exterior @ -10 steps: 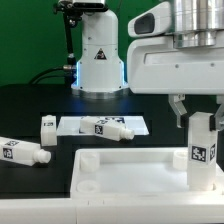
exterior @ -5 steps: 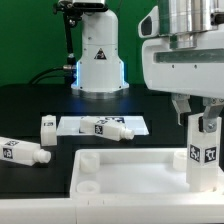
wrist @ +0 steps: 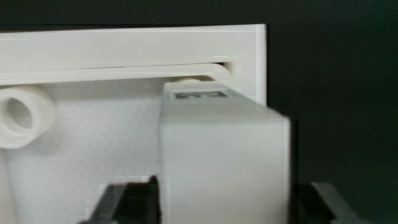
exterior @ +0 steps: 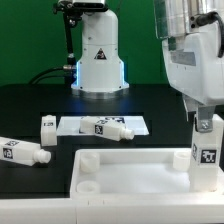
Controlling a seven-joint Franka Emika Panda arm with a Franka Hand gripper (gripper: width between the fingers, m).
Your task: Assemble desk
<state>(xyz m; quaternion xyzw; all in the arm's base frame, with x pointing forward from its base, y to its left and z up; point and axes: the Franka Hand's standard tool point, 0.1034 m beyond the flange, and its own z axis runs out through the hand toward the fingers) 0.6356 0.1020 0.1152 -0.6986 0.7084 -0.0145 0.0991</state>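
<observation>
The white tray-like tabletop (exterior: pixel 125 178) lies at the front of the black table. My gripper (exterior: pixel 205 122) is shut on the top of a white leg (exterior: pixel 205 152) that stands upright in the tabletop's corner at the exterior view's right, its marker tag facing the camera. In the wrist view the leg (wrist: pixel 222 150) fills the space between my fingers (wrist: pixel 125 205), and its far end sits at the tabletop's corner (wrist: pixel 196 90). A round socket (wrist: pixel 22 115) shows nearby. The gripper (wrist: pixel 222 208) shows only at the frame's edge.
Three loose legs lie behind the tabletop: one at the far left (exterior: pixel 22 152), a short-looking one (exterior: pixel 48 127), and one (exterior: pixel 108 128) on the marker board (exterior: pixel 138 122). The robot base (exterior: pixel 98 55) stands at the back.
The wrist has turned about the upright leg. The leg stays standing at the tabletop corner. The loose legs have not moved.
</observation>
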